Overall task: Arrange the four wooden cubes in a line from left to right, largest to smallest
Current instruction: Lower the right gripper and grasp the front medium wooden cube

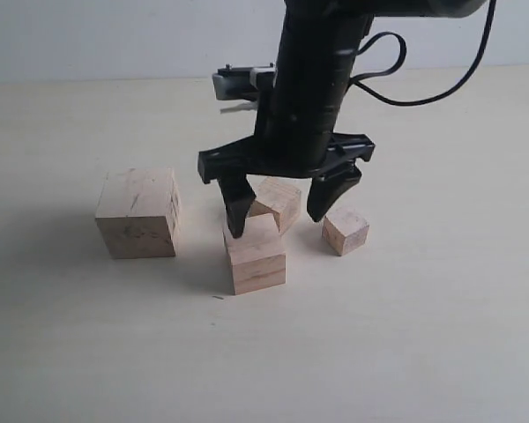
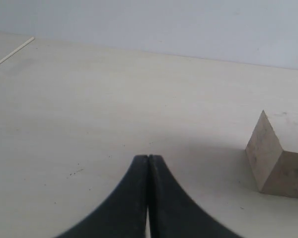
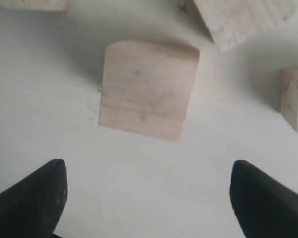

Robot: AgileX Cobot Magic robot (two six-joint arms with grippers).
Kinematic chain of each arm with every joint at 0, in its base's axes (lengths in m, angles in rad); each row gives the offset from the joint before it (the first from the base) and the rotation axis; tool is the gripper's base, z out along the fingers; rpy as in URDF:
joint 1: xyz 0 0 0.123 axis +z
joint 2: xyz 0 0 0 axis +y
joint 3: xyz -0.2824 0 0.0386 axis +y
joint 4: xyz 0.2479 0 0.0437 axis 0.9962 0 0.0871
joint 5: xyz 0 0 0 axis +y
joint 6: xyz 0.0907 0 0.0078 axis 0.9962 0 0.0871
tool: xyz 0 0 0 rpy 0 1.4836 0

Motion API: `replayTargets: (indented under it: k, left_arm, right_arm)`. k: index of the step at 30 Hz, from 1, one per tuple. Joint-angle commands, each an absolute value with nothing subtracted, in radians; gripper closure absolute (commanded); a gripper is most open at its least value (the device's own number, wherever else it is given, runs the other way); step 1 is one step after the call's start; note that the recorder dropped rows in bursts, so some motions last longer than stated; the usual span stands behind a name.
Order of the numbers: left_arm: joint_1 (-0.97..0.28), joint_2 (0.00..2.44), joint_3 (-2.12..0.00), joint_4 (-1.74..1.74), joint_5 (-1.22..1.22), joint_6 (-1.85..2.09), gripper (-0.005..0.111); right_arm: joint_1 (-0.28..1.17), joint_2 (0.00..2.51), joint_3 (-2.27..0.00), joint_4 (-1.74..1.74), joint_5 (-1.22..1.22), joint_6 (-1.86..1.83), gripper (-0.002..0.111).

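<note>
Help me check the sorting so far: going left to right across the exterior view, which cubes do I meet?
largest cube → mid-sized cube at the front → smallest cube. The fourth cube sits behind and overlaps the mid-sized one, so it is left out.

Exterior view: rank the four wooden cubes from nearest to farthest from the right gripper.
1. Second-largest cube, at one fingertip of the right gripper, and third-largest cube, behind its fingers: too close to call.
2. Smallest cube, toward the view's right.
3. Largest cube, far left.
</note>
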State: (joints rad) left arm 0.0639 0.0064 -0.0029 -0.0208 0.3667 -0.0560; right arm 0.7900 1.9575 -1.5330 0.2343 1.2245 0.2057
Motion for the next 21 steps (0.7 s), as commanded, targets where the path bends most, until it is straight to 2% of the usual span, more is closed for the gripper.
replayTargets:
  k: [1, 9, 21]
  left_arm:
    - [0.058, 0.000, 0.000, -0.019, 0.355, -0.061, 0.107]
    - [0.058, 0.000, 0.000, -0.019, 0.355, -0.061, 0.107]
    - [0.058, 0.000, 0.000, -0.019, 0.355, -0.061, 0.107]
  right_arm:
    - [0.791, 1.930, -1.452, 0.257, 1.147, 0.201, 0.024]
    - [0.791, 1.960, -1.446, 0.285, 0.981, 0.157, 0.024]
    - [0.791, 2.027, -1.446, 0.292, 0.985, 0.166, 0.024]
